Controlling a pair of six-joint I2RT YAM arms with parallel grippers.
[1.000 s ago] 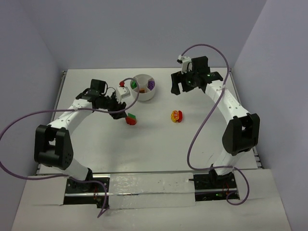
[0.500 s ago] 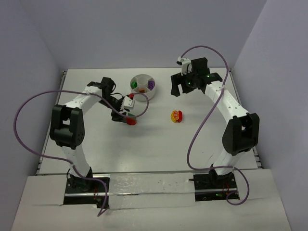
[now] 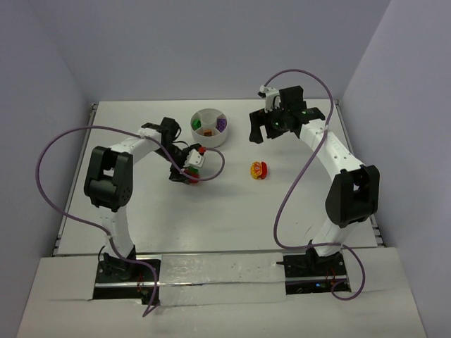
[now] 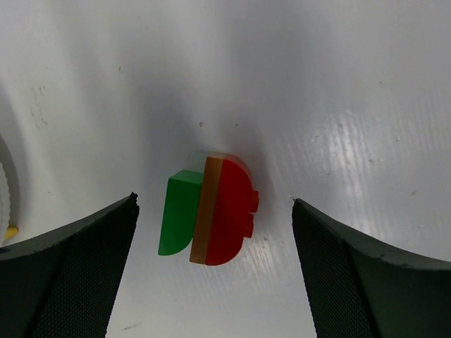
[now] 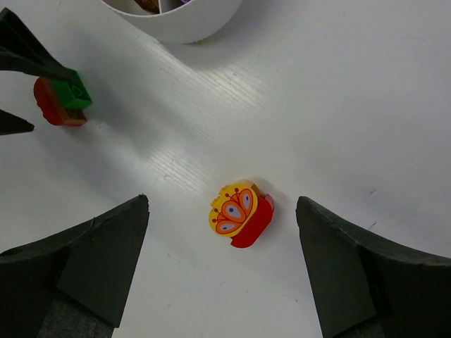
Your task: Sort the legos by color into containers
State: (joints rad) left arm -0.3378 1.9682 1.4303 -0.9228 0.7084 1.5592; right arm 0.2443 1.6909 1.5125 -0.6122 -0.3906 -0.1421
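brick stack (image 4: 211, 215): glossy plastic | table (image 4: 352, 84): smooth, faintly ribbed sheen

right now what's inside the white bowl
The white bowl holds a green lego, an orange-brown lego and a purple lego, in separate sections. Its near wall hides part of the floor.

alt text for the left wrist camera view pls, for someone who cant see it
A small stack of three bricks, green, orange-brown and red, lies on the white table. It sits between the two dark fingers of the open left gripper, touching neither.
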